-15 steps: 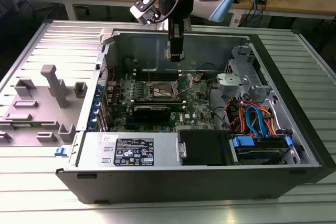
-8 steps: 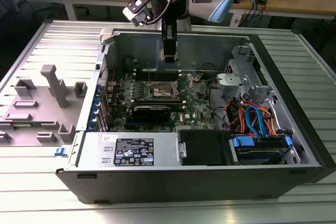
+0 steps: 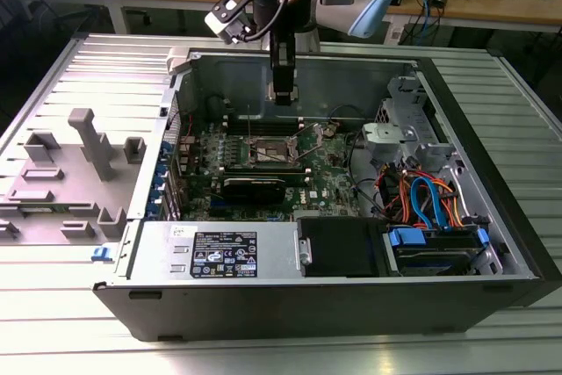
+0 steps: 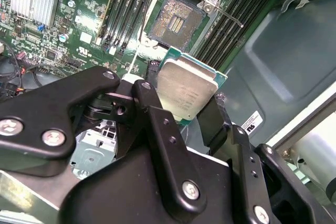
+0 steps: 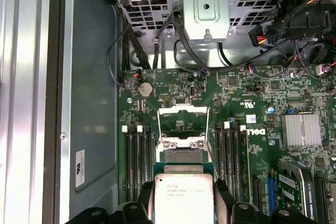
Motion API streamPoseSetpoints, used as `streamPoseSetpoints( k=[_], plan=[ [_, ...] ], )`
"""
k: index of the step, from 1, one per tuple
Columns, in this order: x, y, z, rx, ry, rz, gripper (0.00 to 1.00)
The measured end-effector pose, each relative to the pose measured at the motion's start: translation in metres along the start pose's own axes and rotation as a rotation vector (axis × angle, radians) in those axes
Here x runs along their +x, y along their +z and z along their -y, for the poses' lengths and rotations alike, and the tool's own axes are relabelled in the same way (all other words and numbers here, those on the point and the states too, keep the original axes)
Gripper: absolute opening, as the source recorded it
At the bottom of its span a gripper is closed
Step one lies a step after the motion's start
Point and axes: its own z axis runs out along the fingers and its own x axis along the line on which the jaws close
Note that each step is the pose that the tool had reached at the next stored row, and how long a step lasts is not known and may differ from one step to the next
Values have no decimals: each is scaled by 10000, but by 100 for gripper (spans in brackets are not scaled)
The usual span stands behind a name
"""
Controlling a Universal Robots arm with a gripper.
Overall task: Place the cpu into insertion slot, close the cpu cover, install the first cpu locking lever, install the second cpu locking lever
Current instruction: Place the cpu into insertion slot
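cpu (image 4: 186, 90) | clamped in pincer (image 4: 182, 106) | held above insertion slot (image 4: 176, 22), not touching

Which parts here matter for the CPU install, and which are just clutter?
Job: cpu, held in the gripper; insertion slot, empty.
Bystanders: heatsink; memory slots; drive cables; grey fixtures.

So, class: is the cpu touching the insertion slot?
Apart. In the second wrist view the gripper holds the cpu raised, with a clear gap to the open insertion slot beyond.
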Motion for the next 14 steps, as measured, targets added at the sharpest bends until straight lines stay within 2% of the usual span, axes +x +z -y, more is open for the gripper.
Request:
streamPoseSetpoints(
  k=[9, 12, 14],
  plan=[
    [0, 0, 1, 0, -4, 0, 55],
    [-1, 29, 9, -4, -49, -5, 55],
    [-3, 78, 25, 0, -217, -17, 55]
  ],
)
